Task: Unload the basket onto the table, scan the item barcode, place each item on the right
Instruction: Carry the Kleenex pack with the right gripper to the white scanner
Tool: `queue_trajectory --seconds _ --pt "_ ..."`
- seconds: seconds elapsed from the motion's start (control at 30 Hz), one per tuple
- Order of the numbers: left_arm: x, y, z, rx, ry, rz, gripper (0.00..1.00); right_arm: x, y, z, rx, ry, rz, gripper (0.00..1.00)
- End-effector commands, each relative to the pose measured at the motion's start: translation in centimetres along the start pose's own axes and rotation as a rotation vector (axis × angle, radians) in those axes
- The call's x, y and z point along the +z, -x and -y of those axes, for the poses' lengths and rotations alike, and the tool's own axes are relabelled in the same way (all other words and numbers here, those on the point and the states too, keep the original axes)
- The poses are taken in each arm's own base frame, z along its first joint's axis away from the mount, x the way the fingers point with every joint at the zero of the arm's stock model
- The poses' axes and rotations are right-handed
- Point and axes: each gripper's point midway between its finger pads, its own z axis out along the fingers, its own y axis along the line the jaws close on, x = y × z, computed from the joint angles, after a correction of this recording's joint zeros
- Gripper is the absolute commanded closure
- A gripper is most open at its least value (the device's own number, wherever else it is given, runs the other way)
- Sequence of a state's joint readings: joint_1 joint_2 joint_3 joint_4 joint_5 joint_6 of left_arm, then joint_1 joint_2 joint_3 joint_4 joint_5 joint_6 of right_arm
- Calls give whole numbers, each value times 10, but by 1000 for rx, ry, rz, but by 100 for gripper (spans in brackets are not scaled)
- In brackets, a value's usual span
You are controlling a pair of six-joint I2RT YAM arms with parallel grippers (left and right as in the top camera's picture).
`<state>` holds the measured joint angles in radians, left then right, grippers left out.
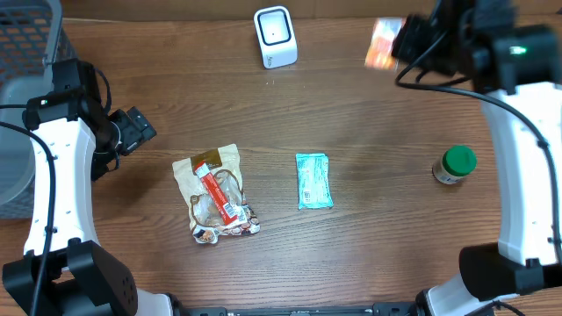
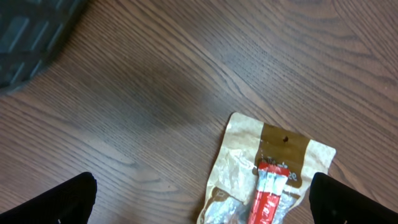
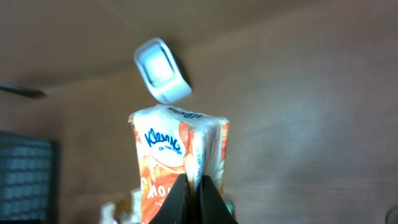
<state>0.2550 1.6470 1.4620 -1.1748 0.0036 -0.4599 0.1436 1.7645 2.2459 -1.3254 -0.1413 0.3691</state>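
My right gripper (image 1: 402, 42) is at the far right of the table, shut on an orange Kleenex tissue pack (image 1: 383, 44). In the right wrist view the pack (image 3: 168, 146) stands upright, its seam pinched between the black fingers (image 3: 214, 202) of the gripper (image 3: 194, 182). No barcode shows on the faces I can see. The white scanner (image 1: 275, 37) sits at the far middle, and appears just beyond the pack's top as the scanner (image 3: 161, 78). My left gripper (image 1: 140, 132) hangs open and empty at the left; below the open gripper (image 2: 202, 202) lies a snack bag (image 2: 273, 168).
The tan and red snack bag (image 1: 215, 193) lies left of centre. A teal packet (image 1: 313, 181) lies at the centre and a green-lidded jar (image 1: 455, 165) stands at the right. A grey basket (image 1: 26, 44) fills the far left corner.
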Motion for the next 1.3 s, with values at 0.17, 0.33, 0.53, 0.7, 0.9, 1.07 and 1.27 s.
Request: queue_trajectory --seconds 0.17,0.33,0.53,0.7,0.9,1.07,1.27 --pt "-5 5 4 25 -7 21 0 44 24 -40 -241 -62 95 96" --pt "-5 5 4 25 -7 21 0 106 29 -63 -546 -214 173 96" --pt "-5 5 4 25 -7 21 0 189 19 -108 -1003 -255 230 96" --pt "-5 5 4 25 -7 21 0 242 15 -107 -1075 -365 276 96" --pt "-5 5 4 25 -7 21 0 288 4 -101 -1154 -387 276 96" --pt "-5 5 4 25 -7 21 0 315 3 -103 -1172 -390 327 96" --pt "-5 5 4 25 -7 21 0 333 0 -105 -1202 -391 365 96"
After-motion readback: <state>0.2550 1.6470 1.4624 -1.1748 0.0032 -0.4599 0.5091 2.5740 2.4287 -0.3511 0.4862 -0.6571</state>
